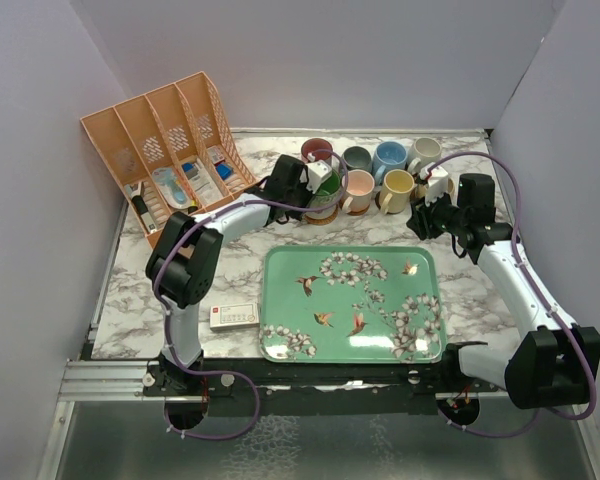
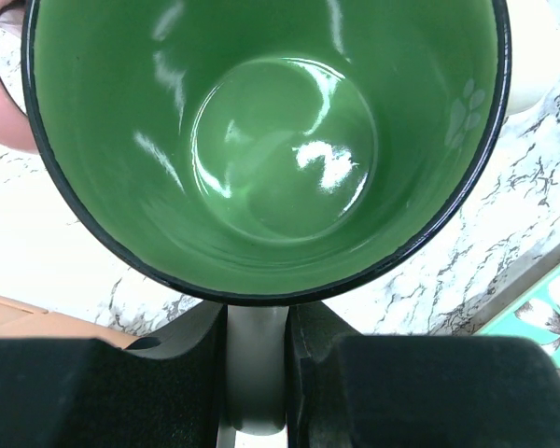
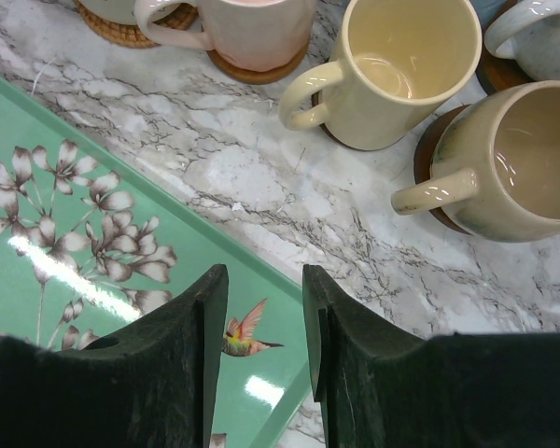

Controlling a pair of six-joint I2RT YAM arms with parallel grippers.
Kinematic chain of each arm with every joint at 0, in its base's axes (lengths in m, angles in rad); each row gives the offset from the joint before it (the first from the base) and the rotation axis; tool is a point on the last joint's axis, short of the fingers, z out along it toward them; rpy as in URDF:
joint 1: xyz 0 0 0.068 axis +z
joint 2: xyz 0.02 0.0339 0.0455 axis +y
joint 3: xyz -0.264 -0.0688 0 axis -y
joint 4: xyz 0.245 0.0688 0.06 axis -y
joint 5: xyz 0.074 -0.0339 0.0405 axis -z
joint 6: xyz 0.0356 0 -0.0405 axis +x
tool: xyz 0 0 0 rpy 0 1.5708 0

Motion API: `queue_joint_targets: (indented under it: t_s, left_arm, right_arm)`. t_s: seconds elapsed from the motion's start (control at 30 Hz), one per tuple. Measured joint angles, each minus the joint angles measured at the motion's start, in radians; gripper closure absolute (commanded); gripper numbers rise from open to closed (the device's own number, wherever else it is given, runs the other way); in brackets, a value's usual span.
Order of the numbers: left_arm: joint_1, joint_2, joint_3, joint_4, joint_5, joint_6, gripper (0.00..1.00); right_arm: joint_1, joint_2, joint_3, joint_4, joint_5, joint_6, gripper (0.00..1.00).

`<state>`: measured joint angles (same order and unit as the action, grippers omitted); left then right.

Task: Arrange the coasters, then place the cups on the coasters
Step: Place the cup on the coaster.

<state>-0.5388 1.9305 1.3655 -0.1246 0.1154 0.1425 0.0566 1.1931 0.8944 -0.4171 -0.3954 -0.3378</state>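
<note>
My left gripper is shut on the grey handle of the green cup, which stands over a woven coaster at the left of the front row. Beside it on brown coasters stand the pink cup, the yellow cup and a tan cup. Behind them are the dark red, grey, blue and cream cups. My right gripper hangs open and holds nothing, over the tray's far right corner, just short of the yellow and tan cups.
The green floral tray lies at the table's front middle. A small white box lies to its left. An orange slotted organizer stands at the back left. White walls close in the table on three sides.
</note>
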Motion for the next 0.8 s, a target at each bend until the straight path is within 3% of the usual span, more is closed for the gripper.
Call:
queue_joint_targets:
  t_s: [0.8]
  left_arm:
    - [0.0, 0.011, -0.025, 0.058, -0.01, -0.022, 1.0]
  right_arm:
    - [-0.006, 0.0, 0.0, 0.0, 0.006, -0.001, 0.62]
